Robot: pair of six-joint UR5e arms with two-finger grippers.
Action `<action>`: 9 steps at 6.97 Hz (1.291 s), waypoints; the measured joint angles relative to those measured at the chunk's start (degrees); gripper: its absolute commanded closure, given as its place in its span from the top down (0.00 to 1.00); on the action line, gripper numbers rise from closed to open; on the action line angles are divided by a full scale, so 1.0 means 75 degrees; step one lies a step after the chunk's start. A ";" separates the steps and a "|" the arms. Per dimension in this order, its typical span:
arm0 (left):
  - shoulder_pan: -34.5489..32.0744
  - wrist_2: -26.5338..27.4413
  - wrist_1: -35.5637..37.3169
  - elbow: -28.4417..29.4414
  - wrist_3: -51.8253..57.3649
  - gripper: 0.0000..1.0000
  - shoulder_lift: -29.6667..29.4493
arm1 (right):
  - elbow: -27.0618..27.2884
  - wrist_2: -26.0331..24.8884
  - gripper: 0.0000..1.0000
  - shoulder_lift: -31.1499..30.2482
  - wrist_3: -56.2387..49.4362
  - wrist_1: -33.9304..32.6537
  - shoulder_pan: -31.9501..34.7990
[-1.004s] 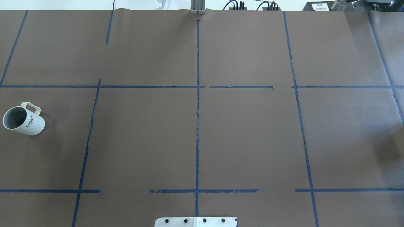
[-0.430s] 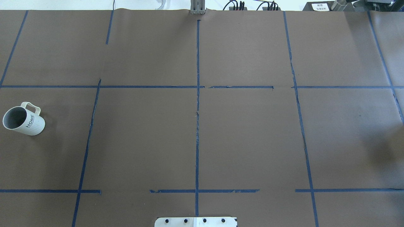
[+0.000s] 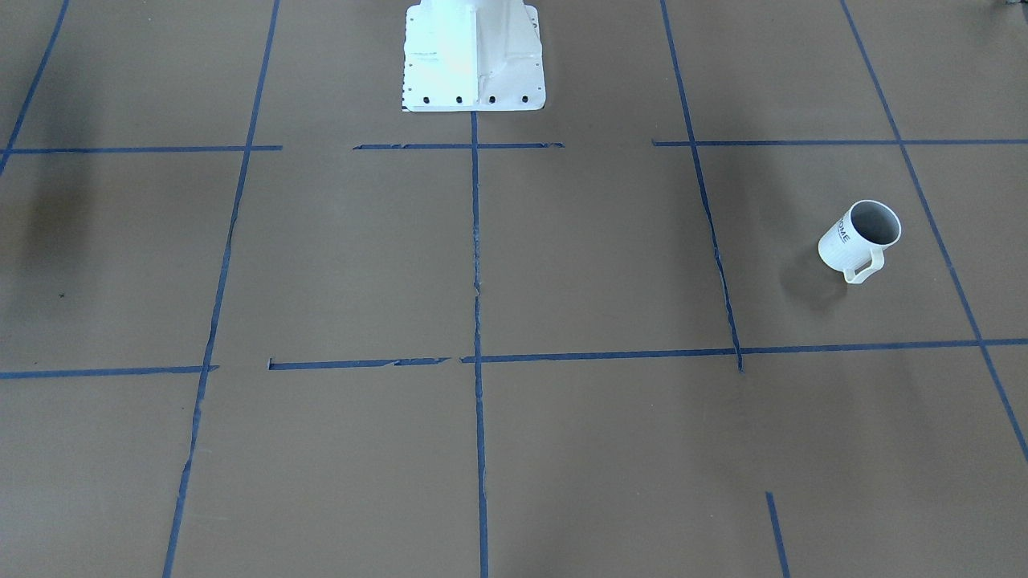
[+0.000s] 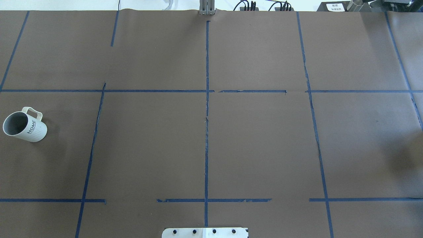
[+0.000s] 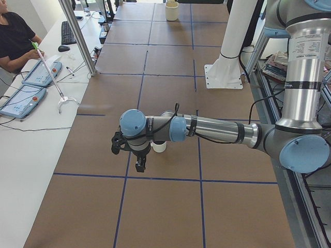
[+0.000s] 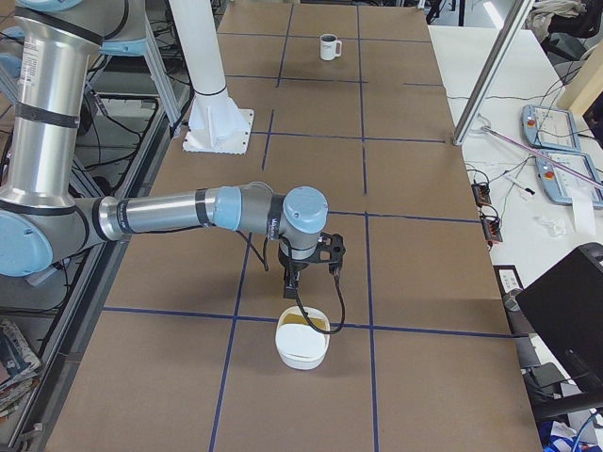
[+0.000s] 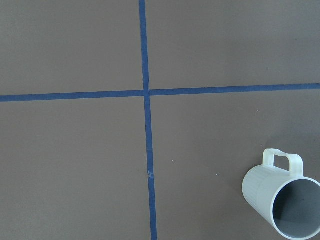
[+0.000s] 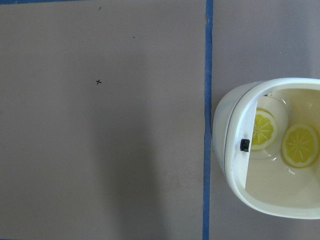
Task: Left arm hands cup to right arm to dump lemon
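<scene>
Cannot tell the spread of the fingers on the bulky black left gripper [image 5: 135,157], nor on the slim black right gripper [image 6: 303,275] (both caught only from the table's ends). No grip on anything made out. Just beside the left fingers, upright on the brown paper-covered table [image 4: 264,142]: the small white ribbed mug [image 4: 24,126] with loop handle and grey inside. Just beside the right fingers, a round white bowl [image 6: 301,350] holding what look like two yellow lemon slices [image 8: 300,145], well apart from the mug.
</scene>
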 measured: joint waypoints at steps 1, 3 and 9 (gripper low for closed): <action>0.0023 -0.0001 0.0014 -0.0037 0.0021 1.00 0.0008 | -0.0021 0.0025 1.00 0.0088 0.0191 0.0008 -0.0004; 0.0052 0.0023 0.0023 -0.0102 0.0158 1.00 0.0015 | -0.0046 -0.0015 1.00 0.0162 0.0417 0.0556 -0.0017; 0.0030 0.0024 0.0493 -0.0133 0.0175 1.00 -0.0011 | -0.0120 -0.0447 1.00 -0.0052 0.0524 0.1314 -0.0390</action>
